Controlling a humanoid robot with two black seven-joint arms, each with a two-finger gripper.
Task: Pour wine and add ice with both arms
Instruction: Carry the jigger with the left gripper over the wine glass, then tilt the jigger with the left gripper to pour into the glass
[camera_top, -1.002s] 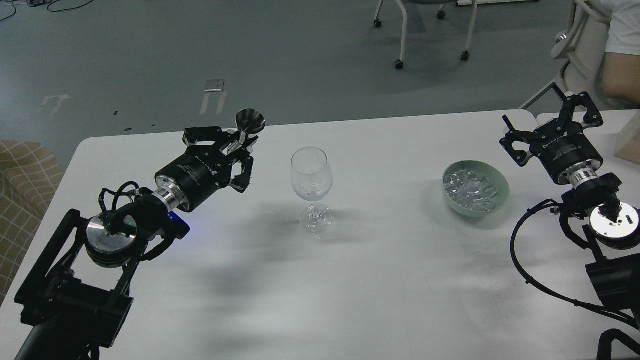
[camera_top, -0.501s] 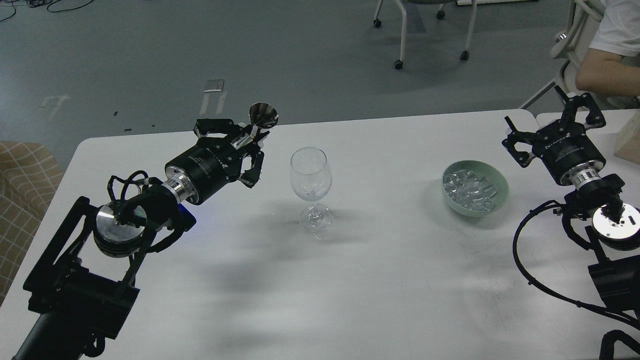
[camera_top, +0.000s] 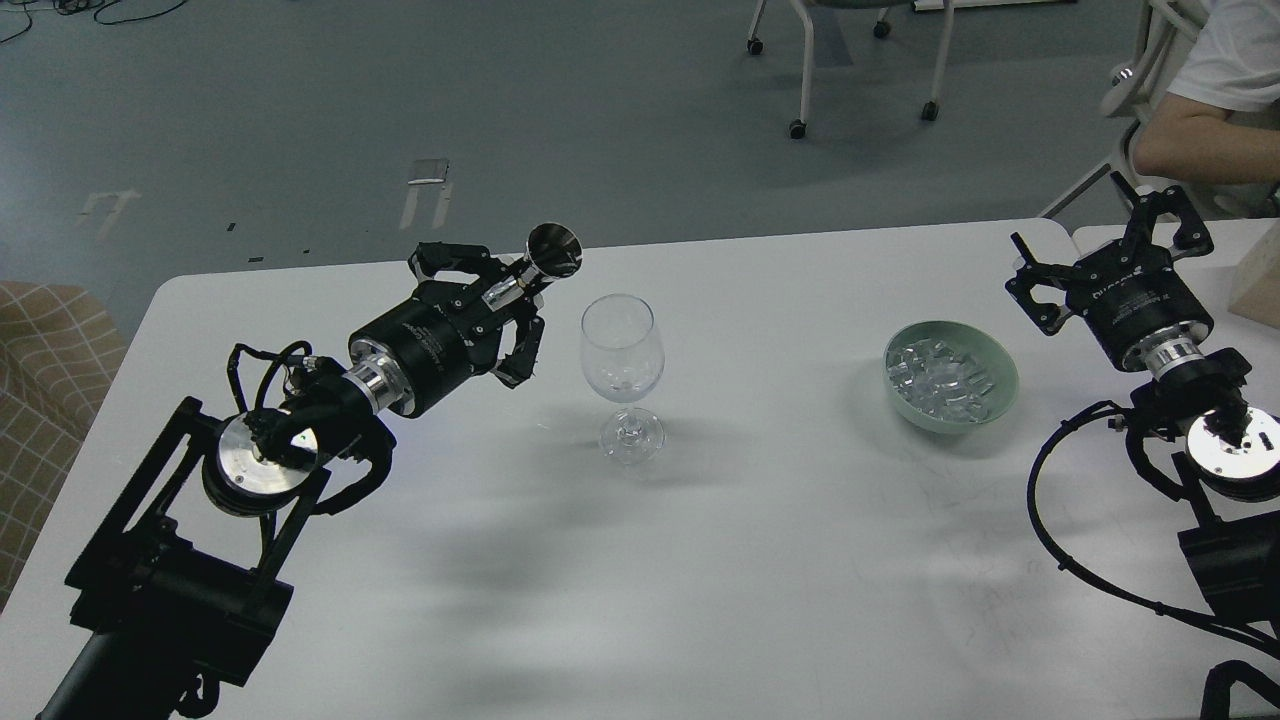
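Note:
An upright, clear wine glass stands mid-table. My left gripper is shut on a small steel measuring cup, held tilted just left of and above the glass rim. No wine can be made out in the cup or the glass. A pale green bowl at the right holds a heap of clear ice cubes. My right gripper is open and empty, above the table right of the bowl.
The white table carries only the glass and bowl in reach. A tan box sits at the right edge. A seated person and chairs are behind the table's far right corner.
My left gripper has moved right and slightly up with the steel cup, nearing the glass rim. The right arm has barely moved. The person's arm shifted further into view.

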